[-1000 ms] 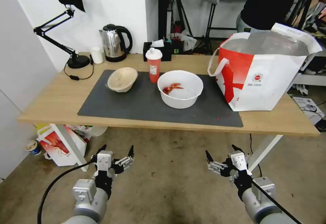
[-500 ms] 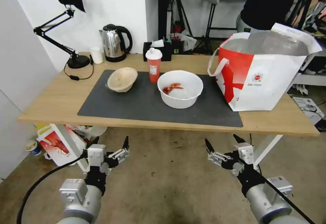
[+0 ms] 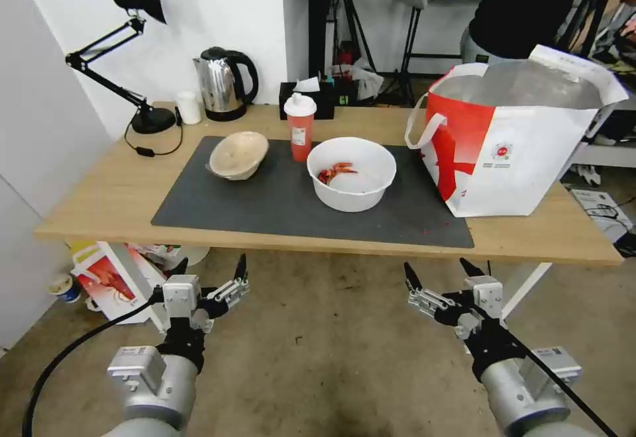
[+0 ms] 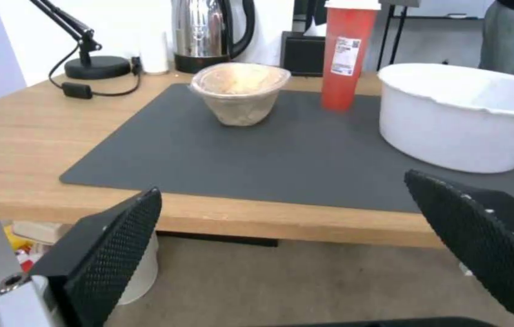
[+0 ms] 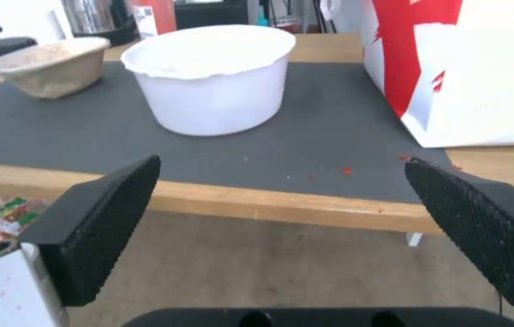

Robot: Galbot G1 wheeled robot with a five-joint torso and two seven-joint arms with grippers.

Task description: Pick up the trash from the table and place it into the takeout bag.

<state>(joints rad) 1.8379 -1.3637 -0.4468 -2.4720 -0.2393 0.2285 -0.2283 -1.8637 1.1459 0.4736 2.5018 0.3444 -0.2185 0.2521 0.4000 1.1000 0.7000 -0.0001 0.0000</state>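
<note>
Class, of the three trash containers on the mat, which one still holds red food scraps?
The large white round bowl, nearest the takeout bag; the beige bowl and lidded red cup show none.

Trash items on the table: three
White bowl with red scraps (image 3: 352,172): one
Red cup with white lid (image 3: 300,126): one
Beige bowl (image 3: 238,154): one
Takeout bag (image 3: 517,139): one, with one round logo on its side and one loop handle seen at its left end
Table (image 3: 99,192): one
Dark grey mat (image 3: 265,208): one
Steel kettle (image 3: 224,84): one
Small plain white cup (image 3: 189,107): one
Black desk lamp (image 3: 126,46): one
Black box with a tissue (image 3: 307,98): one
Smaller red-printed bag on the floor (image 3: 112,281): one
Left gripper (image 3: 208,273): one, two fingers spread apart
Right gripper (image 3: 440,277): one, two fingers spread apart
</note>
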